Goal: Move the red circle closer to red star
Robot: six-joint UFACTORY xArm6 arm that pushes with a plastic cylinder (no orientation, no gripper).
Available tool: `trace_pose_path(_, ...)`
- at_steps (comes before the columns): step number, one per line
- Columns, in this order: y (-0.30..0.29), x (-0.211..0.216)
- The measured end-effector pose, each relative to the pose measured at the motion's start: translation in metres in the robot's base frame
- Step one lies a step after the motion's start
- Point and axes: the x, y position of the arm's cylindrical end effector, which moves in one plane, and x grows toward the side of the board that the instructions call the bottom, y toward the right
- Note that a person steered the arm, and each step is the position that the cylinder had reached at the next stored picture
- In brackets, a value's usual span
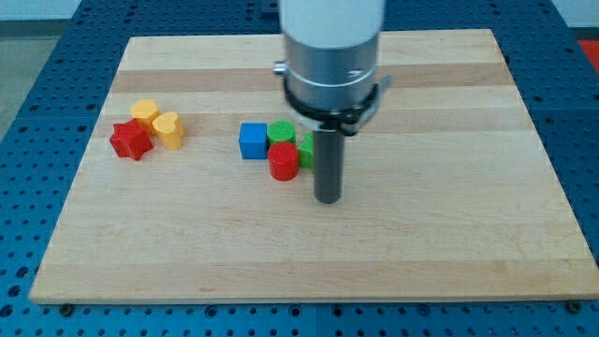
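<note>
The red circle (pixel 284 162) sits near the board's middle, touching the blue block (pixel 253 141) and two green blocks. One green block (pixel 281 132) is just above it, another green block (pixel 307 150) is at its right, partly hidden by the rod. The red star (pixel 130 140) lies at the view's left, beside the yellow blocks. My tip (pixel 327 198) rests on the board just right of and below the red circle, a small gap apart.
A yellow hexagon-like block (pixel 145 111) and a yellow heart-like block (pixel 168 129) touch the red star at its upper right. The wooden board (pixel 449 234) lies on a blue perforated table. The arm's grey body hangs over the board's top centre.
</note>
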Motion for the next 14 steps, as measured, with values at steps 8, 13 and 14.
trace_pose_path(8,-0.058,-0.044)
trace_pose_path(13,-0.150,-0.035)
trace_pose_path(14,-0.163,-0.035)
